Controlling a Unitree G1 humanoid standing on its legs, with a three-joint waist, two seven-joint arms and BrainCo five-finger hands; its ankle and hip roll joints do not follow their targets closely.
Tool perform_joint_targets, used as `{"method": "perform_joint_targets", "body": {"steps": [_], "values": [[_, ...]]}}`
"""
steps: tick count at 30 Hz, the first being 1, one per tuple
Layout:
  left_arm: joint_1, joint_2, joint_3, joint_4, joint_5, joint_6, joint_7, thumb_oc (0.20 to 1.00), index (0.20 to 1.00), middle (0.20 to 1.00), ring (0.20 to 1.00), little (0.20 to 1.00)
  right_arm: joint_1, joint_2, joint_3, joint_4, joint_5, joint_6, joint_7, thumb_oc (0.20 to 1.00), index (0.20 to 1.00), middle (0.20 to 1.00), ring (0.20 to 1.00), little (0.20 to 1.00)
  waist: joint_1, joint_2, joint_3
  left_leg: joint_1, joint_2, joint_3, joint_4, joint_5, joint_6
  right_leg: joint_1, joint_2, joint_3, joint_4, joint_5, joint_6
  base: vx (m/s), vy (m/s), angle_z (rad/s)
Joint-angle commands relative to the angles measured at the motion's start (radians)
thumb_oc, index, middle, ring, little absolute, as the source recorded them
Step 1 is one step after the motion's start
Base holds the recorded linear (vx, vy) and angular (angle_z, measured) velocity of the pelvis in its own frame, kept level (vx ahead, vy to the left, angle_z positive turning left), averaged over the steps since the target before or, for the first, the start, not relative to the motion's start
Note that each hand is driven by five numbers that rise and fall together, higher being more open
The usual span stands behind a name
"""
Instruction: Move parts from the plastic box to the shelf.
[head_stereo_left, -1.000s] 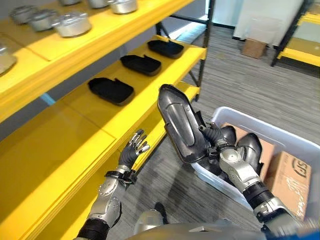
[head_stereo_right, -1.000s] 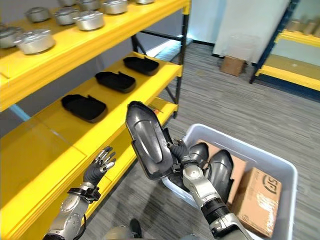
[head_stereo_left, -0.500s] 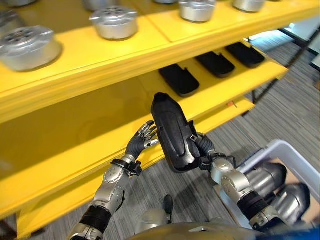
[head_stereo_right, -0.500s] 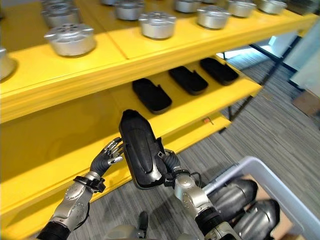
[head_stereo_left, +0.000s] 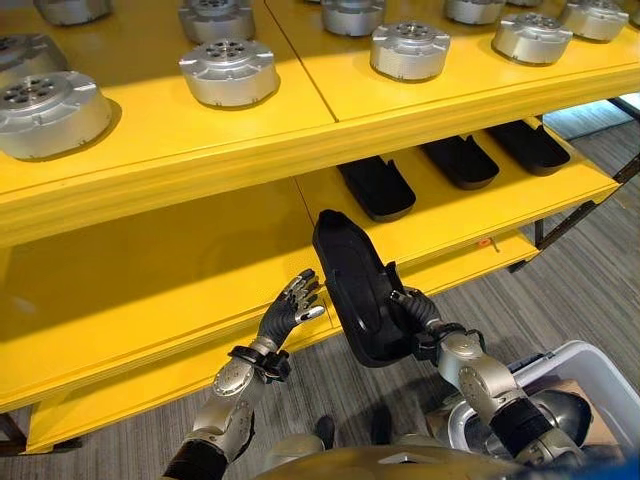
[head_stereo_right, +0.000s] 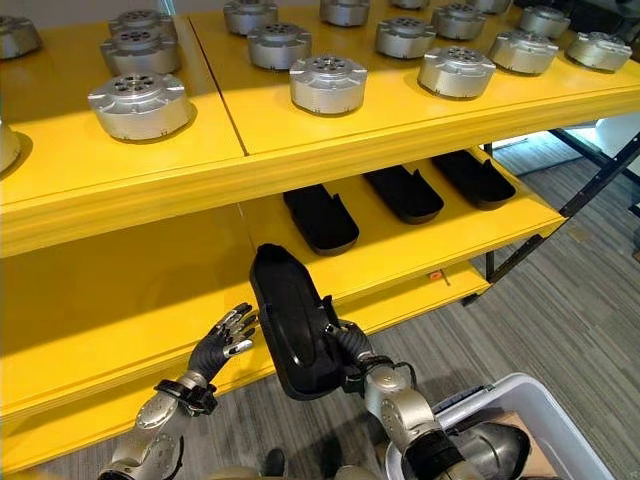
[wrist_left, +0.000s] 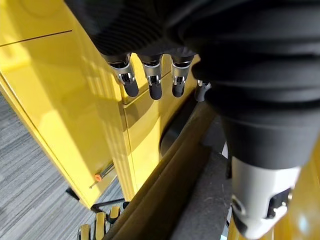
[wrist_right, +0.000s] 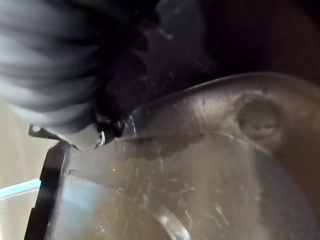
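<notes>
A long black moulded part (head_stereo_left: 358, 288) is held upright in front of the yellow shelf's middle level (head_stereo_left: 180, 270), with my right hand (head_stereo_left: 420, 318) shut on its lower right edge. The same part fills the right wrist view (wrist_right: 200, 160). My left hand (head_stereo_left: 288, 312) is open just to the left of the part, fingers (wrist_left: 152, 85) straight and close to the shelf's front edge. Three similar black parts (head_stereo_left: 378, 185) lie on the middle level to the right. The plastic box (head_stereo_left: 580, 372) stands on the floor at lower right with dark parts (head_stereo_left: 565, 415) in it.
Several round silver metal parts (head_stereo_left: 228, 70) stand on the top level (head_stereo_right: 190, 120). A lower yellow level (head_stereo_left: 130, 390) runs below. Grey carpet floor (head_stereo_right: 560, 310) lies to the right, with a black shelf post (head_stereo_right: 590, 195) there.
The camera has swung towards the shelf. My right hand has carried the black part closer to the middle level, and my left hand stays open beside it.
</notes>
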Motion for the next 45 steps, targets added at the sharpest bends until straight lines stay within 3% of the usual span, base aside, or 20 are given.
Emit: {"method": "perform_joint_targets", "body": {"steps": [1,6,8,9,11,13,14,15,17,19,22,23,26,31,35,37,38,40,45], "values": [[-0.005,0.002,0.002,-0.061,0.015,-0.042,-0.003,1.000,1.000,1.000,1.000,1.000,-0.023,0.022,0.006,-0.072,0.027,-0.039,0.037,0.200,0.200,0.200,0.200,0.200,0.006,-0.012,-0.017,-0.029,0.014,0.132,0.016,0.038,0.020,-0.016,-0.017,0.034,0.037,0.028,0.065,0.04,-0.017,0.01],[0.005,0.005,0.005,-0.072,0.019,-0.036,0.017,1.000,1.000,1.000,1.000,1.000,-0.030,0.029,0.033,-0.060,0.025,-0.048,0.023,0.200,0.200,0.200,0.200,0.200,0.020,-0.007,-0.010,-0.036,0.014,0.138,0.029,0.033,0.018,-0.001,-0.020,0.011,0.033,0.014,0.058,0.04,-0.043,0.00],[0.007,0.007,0.005,-0.070,0.029,-0.031,0.011,1.000,1.000,1.000,1.000,1.000,-0.027,0.030,0.033,-0.057,0.030,-0.051,0.018,0.200,0.200,0.200,0.200,0.200,0.016,-0.007,-0.007,-0.037,0.019,0.175,0.060,0.020,0.013,0.006,-0.025,-0.010,0.037,0.006,0.055,0.02,-0.050,0.01],[-0.001,0.007,-0.001,-0.062,0.038,-0.029,-0.001,1.000,1.000,1.000,1.000,1.000,-0.022,0.028,0.028,-0.061,0.036,-0.060,0.003,0.200,0.200,0.200,0.200,0.200,0.002,-0.008,-0.003,-0.046,0.028,0.255,0.116,0.003,0.001,0.009,-0.037,-0.049,0.044,0.001,0.054,-0.04,-0.027,0.04],[-0.031,0.001,-0.015,-0.047,0.043,-0.014,-0.042,1.000,1.000,1.000,1.000,1.000,-0.012,0.023,0.014,-0.068,0.049,-0.088,-0.034,0.200,0.200,0.200,0.200,0.200,-0.030,-0.011,0.002,-0.056,0.092,0.416,0.179,0.003,-0.023,0.006,-0.068,-0.127,0.060,-0.002,0.053,-0.10,-0.004,0.72],[-0.059,-0.007,-0.031,-0.025,0.048,-0.011,-0.062,1.000,1.000,1.000,1.000,1.000,-0.009,0.021,-0.001,-0.069,0.056,-0.107,-0.056,0.200,0.200,0.200,0.200,0.200,-0.058,-0.011,0.002,-0.045,0.147,0.493,0.219,-0.011,-0.046,0.011,-0.087,-0.177,0.081,-0.022,0.058,-0.04,0.071,2.02],[-0.078,-0.015,-0.046,-0.007,0.048,-0.019,-0.061,1.000,1.000,1.000,1.000,1.000,-0.018,0.021,-0.011,-0.058,0.057,-0.114,-0.054,0.200,0.200,0.200,0.200,0.200,-0.072,-0.008,0.000,-0.041,0.178,0.510,0.237,0.011,-0.055,0.000,-0.095,-0.199,0.107,-0.030,0.052,0.02,0.106,1.79],[-0.083,-0.018,-0.050,-0.001,0.049,-0.022,-0.060,1.000,1.000,1.000,1.000,1.000,-0.021,0.020,-0.014,-0.052,0.057,-0.116,-0.052,0.200,0.200,0.200,0.200,0.200,-0.075,-0.005,0.002,-0.041,0.187,0.504,0.250,0.014,-0.062,0.001,-0.094,-0.203,0.115,-0.039,0.050,-0.01,0.114,1.12],[-0.092,-0.021,-0.056,0.011,0.046,-0.027,-0.045,1.000,1.000,1.000,1.000,1.000,-0.040,0.016,-0.024,-0.026,0.064,-0.117,-0.040,0.200,0.200,0.200,0.200,0.200,-0.076,-0.001,0.002,-0.049,0.214,0.478,0.262,0.080,-0.070,-0.011,-0.095,-0.199,0.123,-0.025,0.032,-0.01,0.148,0.54],[-0.095,-0.020,-0.055,0.014,0.053,-0.019,-0.013,1.000,1.000,1.000,1.000,1.000,-0.054,0.012,-0.033,-0.011,0.067,-0.103,-0.032,0.200,0.200,0.200,0.200,0.200,-0.079,0.008,-0.003,-0.026,0.241,0.455,0.225,0.109,-0.084,-0.008,-0.100,-0.185,0.128,-0.029,0.035,0.05,0.254,0.00],[-0.092,-0.016,-0.047,0.011,0.027,0.006,-0.005,1.000,1.000,1.000,1.000,1.000,-0.061,-0.004,-0.046,-0.006,0.077,-0.073,-0.022,0.200,0.200,0.200,0.200,0.200,-0.081,0.030,-0.019,-0.016,0.328,0.424,0.161,0.198,-0.124,-0.002,-0.131,-0.175,0.142,-0.043,0.046,0.09,0.434,0.10],[-0.093,-0.014,-0.047,0.010,0.032,0.005,-0.014,1.000,1.000,1.000,1.000,1.000,-0.064,-0.008,-0.046,-0.002,0.079,-0.063,-0.020,0.200,0.200,0.200,0.200,0.200,-0.078,0.034,-0.018,-0.022,0.335,0.408,0.164,0.195,-0.125,-0.002,-0.147,-0.171,0.158,-0.050,0.050,0.07,0.530,0.38],[-0.119,-0.007,-0.071,0.010,0.046,0.003,-0.001,1.000,1.000,1.000,1.000,1.000,-0.032,0.004,-0.051,-0.005,0.091,-0.071,-0.024,0.200,0.200,0.200,0.200,0.200,-0.094,0.036,-0.020,0.026,0.282,0.467,0.107,0.087,-0.091,0.001,-0.209,-0.198,0.201,-0.052,0.086,0.03,0.570,0.13],[-0.121,0.010,-0.072,0.016,0.045,-0.002,-0.001,1.000,1.000,1.000,1.000,1.000,0.006,0.023,-0.057,-0.025,0.083,-0.085,-0.042,0.200,0.200,0.200,0.200,0.200,-0.085,0.028,-0.016,0.028,0.237,0.446,0.086,0.067,-0.060,0.005,-0.242,-0.178,0.192,-0.008,0.122,0.05,0.386,0.31],[-0.104,0.038,-0.057,-0.003,0.064,0.000,-0.015,1.000,1.000,1.000,1.000,1.000,0.011,0.036,-0.068,-0.050,0.072,-0.077,-0.070,0.200,0.200,0.200,0.200,0.200,-0.057,0.010,-0.001,0.036,0.202,0.465,0.063,0.055,-0.036,-0.008,-0.297,-0.221,0.228,0.050,0.151,-0.01,0.254,0.21],[-0.082,0.045,-0.044,-0.025,0.046,0.012,-0.025,1.000,1.000,1.000,1.000,1.000,-0.007,0.044,-0.071,-0.035,0.079,-0.088,-0.071,0.200,0.200,0.200,0.200,0.200,-0.034,0.002,0.006,0.046,0.197,0.478,0.040,0.061,-0.035,-0.017,-0.282,-0.252,0.224,0.064,0.158,0.02,-0.019,0.06],[-0.073,0.050,-0.048,-0.053,0.042,0.030,-0.013,1.000,1.000,1.000,1.000,1.000,-0.019,0.040,-0.071,-0.040,0.092,-0.088,-0.084,0.200,0.200,0.200,0.200,0.200,-0.040,-0.002,0.014,0.050,0.196,0.446,0.016,0.066,-0.038,-0.053,-0.242,-0.209,0.174,0.074,0.164,0.05,-0.135,0.04],[-0.073,0.044,-0.047,-0.058,0.037,0.038,-0.005,1.000,1.000,1.000,1.000,1.000,-0.029,0.033,-0.074,-0.040,0.095,-0.084,-0.084,0.200,0.200,0.200,0.200,0.200,-0.039,-0.005,0.013,0.041,0.202,0.425,0.011,0.073,-0.044,-0.049,-0.219,-0.187,0.149,0.056,0.162,0.03,-0.183,0.50],[-0.030,0.011,-0.038,-0.074,0.039,0.036,0.002,1.000,1.000,1.000,1.000,1.000,-0.042,-0.007,-0.097,-0.058,0.070,-0.069,-0.064,0.200,0.200,0.200,0.200,0.200,-0.023,-0.011,-0.016,0.033,0.220,0.427,0.011,0.087,-0.073,0.017,-0.183,-0.203,0.089,0.020,0.127,0.06,-0.139,0.11]]}}
